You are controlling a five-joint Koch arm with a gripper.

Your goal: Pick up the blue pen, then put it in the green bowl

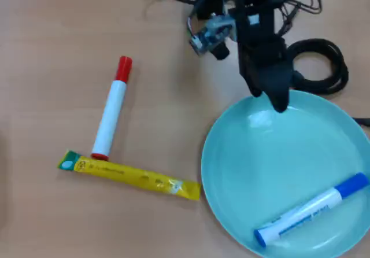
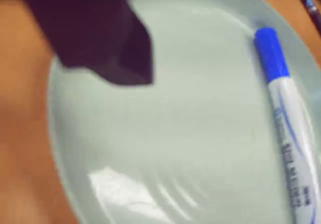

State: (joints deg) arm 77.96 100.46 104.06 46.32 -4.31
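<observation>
The dark gripper [image 2: 108, 53] fills the wrist view's top left, empty; whether its jaws are apart I cannot tell. Beyond it the blue pen [image 1: 312, 209] lies inside the green bowl [image 1: 231, 131]. Judged delivered, so lift straight up, clear of the rim

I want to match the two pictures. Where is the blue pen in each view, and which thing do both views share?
Overhead view: the blue pen lies inside the green bowl, lower right, its cap toward the right edge.
Wrist view: the blue pen lies along the right side of the bowl, its cap at the top.
Shared landmark: the green bowl, with the dark gripper over its rim.
</observation>
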